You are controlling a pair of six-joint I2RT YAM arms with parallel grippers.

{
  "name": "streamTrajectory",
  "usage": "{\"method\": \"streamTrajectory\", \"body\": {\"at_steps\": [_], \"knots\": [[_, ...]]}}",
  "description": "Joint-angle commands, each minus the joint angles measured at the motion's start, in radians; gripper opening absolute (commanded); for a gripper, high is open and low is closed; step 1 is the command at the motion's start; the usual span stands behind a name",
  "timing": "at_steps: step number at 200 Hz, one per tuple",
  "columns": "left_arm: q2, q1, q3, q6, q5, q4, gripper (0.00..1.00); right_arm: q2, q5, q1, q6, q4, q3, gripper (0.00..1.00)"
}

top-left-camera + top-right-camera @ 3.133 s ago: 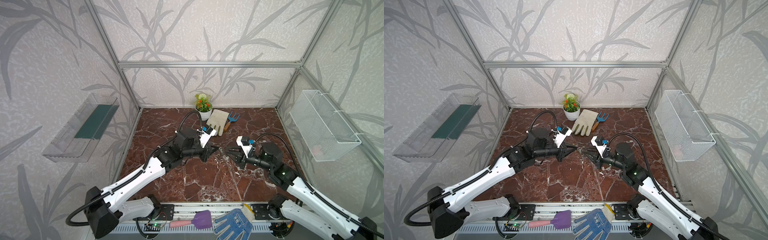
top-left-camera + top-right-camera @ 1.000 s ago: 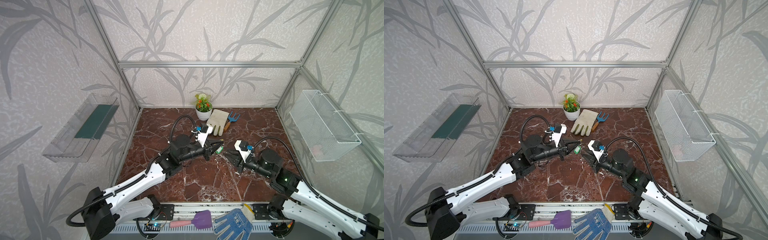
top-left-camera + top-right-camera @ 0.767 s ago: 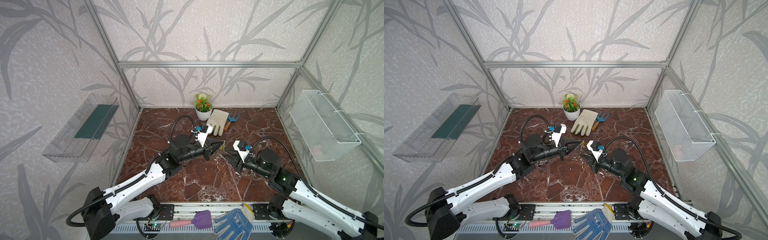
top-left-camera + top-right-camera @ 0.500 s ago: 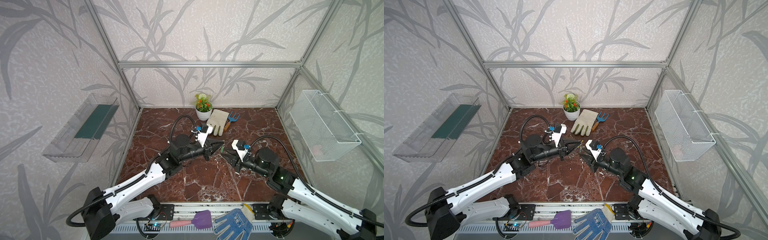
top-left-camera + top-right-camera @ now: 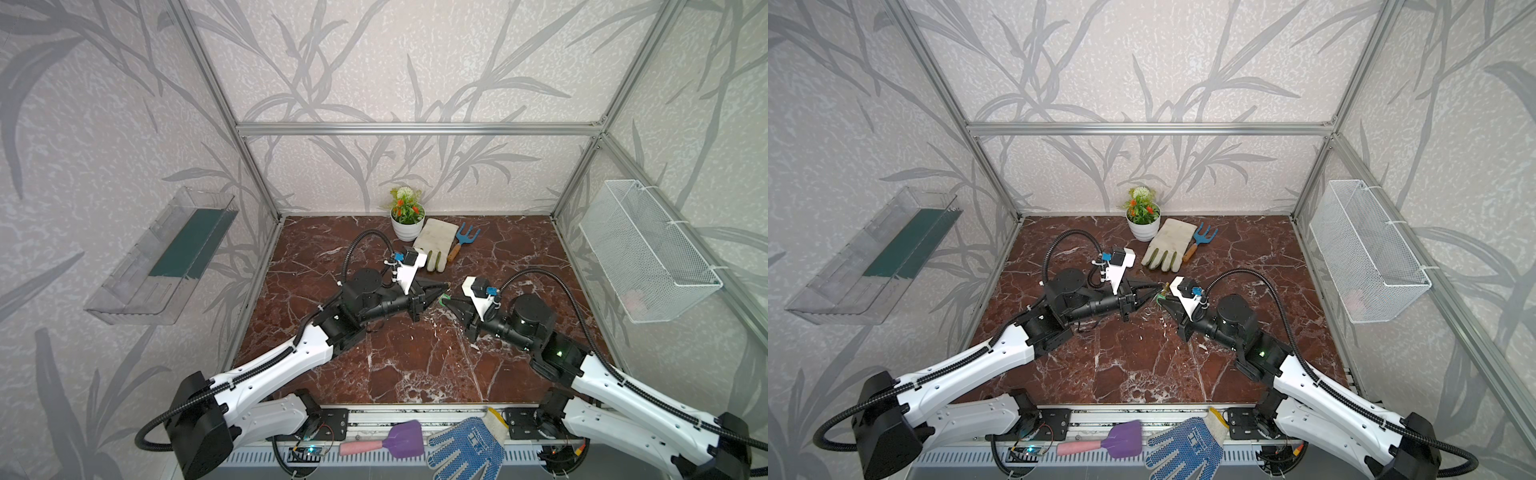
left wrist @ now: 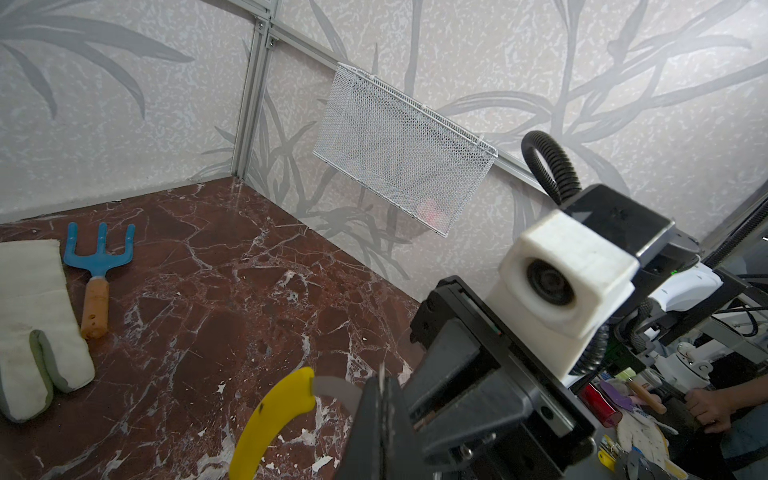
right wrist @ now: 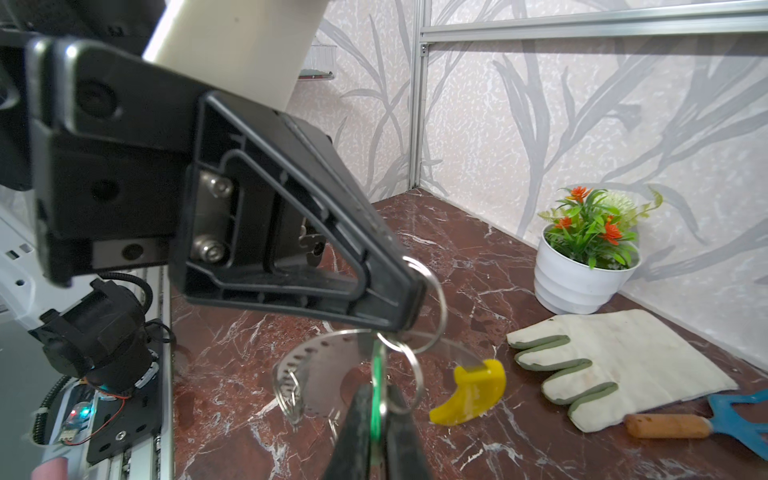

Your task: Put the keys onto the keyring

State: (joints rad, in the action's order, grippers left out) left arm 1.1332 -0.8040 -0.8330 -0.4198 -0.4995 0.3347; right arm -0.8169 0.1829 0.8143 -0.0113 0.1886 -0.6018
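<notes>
The right gripper, part open a second ago, now has its jaws shut on the green key tag. Just beyond, the left gripper pinches the keyring in its jaws above the table. Only the right wrist view shows that grip; top views, a green speck.

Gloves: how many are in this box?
2. A cream glove lies at the back, beside the flowerpot; a blue dotted glove lies at the front edge, beside the purple scoop. Others may be hidden.
</notes>
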Motion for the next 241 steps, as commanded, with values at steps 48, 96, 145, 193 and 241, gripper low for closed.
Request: {"method": "streamTrajectory", "body": {"at_steps": [48, 96, 145, 193, 241], "knots": [[0.008, -0.003, -0.02, 0.0, -0.03, 0.014, 0.0, 0.055, -0.062, -0.003, 0.06, -0.058, -0.037, 0.0], [0.005, -0.003, -0.022, 0.003, -0.037, -0.008, 0.0, 0.052, -0.115, -0.003, 0.085, -0.097, -0.064, 0.0], [-0.005, -0.004, -0.026, 0.006, -0.04, -0.016, 0.0, 0.056, -0.174, -0.003, 0.105, -0.118, -0.065, 0.0], [-0.011, -0.004, -0.013, 0.003, -0.016, 0.011, 0.0, 0.051, -0.08, -0.003, 0.089, -0.108, -0.05, 0.0], [-0.006, -0.003, -0.014, 0.003, -0.022, 0.007, 0.0, 0.09, -0.151, -0.003, 0.074, -0.086, -0.018, 0.0]]}}
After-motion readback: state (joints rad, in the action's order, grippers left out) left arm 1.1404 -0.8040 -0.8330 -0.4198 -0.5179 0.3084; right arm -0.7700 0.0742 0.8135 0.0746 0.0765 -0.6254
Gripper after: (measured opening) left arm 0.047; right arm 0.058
